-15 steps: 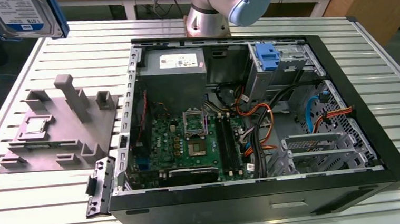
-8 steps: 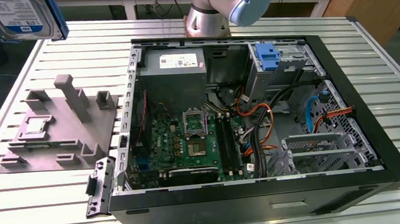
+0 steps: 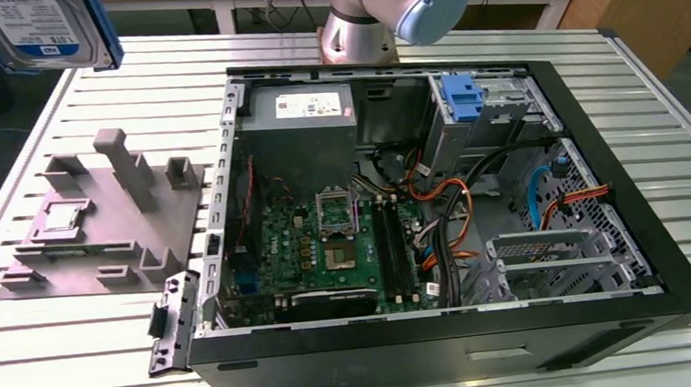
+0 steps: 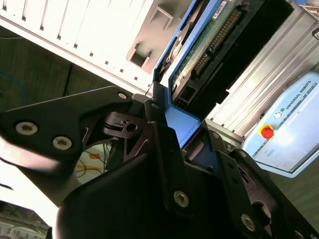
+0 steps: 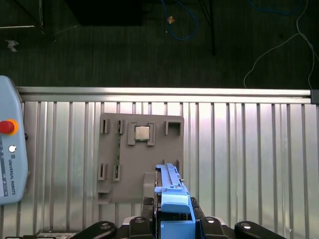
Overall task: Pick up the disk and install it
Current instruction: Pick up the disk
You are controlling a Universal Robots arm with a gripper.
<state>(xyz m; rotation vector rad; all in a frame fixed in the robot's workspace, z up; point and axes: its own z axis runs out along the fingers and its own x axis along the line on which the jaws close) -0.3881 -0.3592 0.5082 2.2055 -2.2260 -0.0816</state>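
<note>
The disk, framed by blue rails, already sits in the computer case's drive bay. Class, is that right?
No. The disk, framed by blue rails, is held in the hand, up in the air outside the computer case, as the exterior view and the first wrist view show.

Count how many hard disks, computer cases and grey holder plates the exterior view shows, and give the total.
Silver-grey rectangular hard disk with blue plastic rails: 1
Open black metal computer case: 1
Grey plastic holder plate with upright posts: 1
Total: 3
</note>
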